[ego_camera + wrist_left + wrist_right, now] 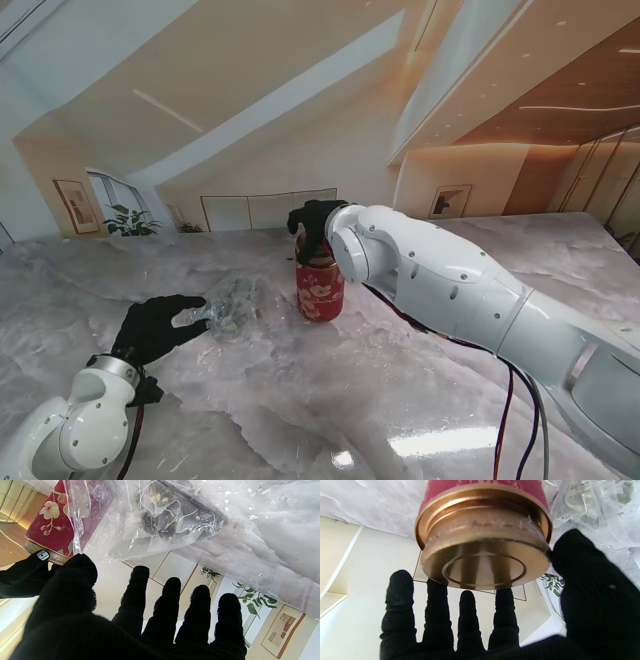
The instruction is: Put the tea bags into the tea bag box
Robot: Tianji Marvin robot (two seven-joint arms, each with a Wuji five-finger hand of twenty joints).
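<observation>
On the marble table (pixel 420 400), left hand (pixel 152 327) splayed beside bagged tea bags (pixel 232 305); right hand (pixel 318 228) splayed over lidded tin (pixel 320 285).

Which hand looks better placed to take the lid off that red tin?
The right hand: it sits over the gold lid of the red tin. The left hand lies flat beside the clear bag of tea bags.

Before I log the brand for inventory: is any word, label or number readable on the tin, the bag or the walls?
None readable.
Red tea tin: flower pattern only.
Gold lid: plain.
Clear bag of tea bags: no print.
Framed wall pictures: too small to tell.
</observation>
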